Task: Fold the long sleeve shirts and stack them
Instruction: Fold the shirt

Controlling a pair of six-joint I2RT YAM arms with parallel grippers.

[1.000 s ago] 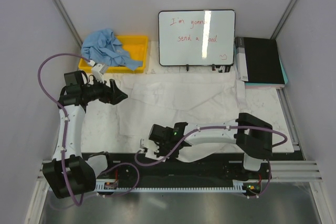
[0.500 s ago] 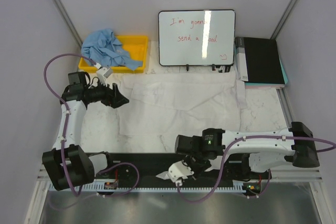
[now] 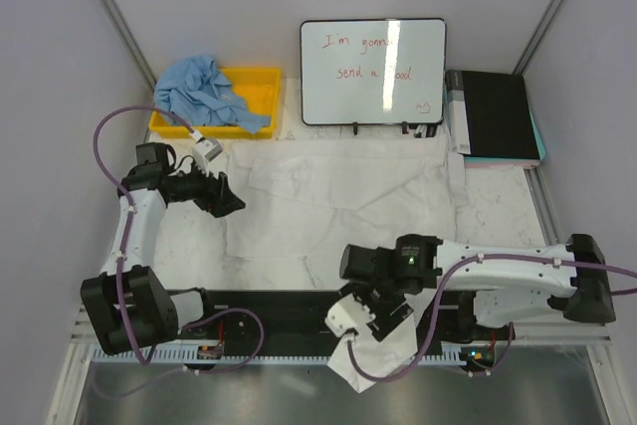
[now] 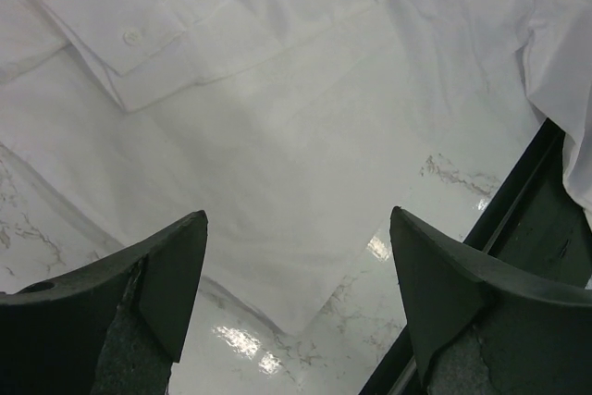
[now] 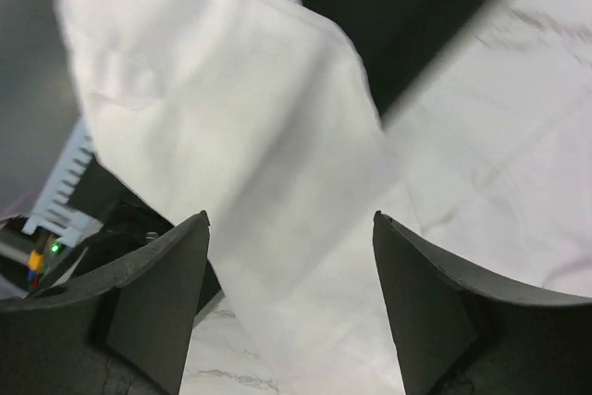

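The large white long sleeve shirt [image 3: 338, 196] lies spread and wrinkled over the middle of the marble table. One sleeve [image 3: 383, 353] is pulled over the near edge and hangs past the black rail. My right gripper [image 3: 383, 318] hovers open just above that sleeve, and white cloth [image 5: 277, 182] fills the gap below its fingers [image 5: 157, 293] without being pinched. My left gripper [image 3: 235, 198] stands open at the shirt's left edge, above a cloth corner [image 4: 277, 256], with a buttoned cuff [image 4: 129, 34] further off. The light blue shirt [image 3: 204, 92] is bunched in the bin.
A yellow bin [image 3: 257, 82] stands at the back left. A whiteboard [image 3: 373, 72] is propped at the back centre, with a black binder [image 3: 493, 114] to its right. A black rail [image 3: 269, 301] runs along the table's near edge.
My right gripper rose and shifted at the table's near edge, dragging the white sleeve over it, then opened and let go. The left gripper drifted slightly toward the shirt.
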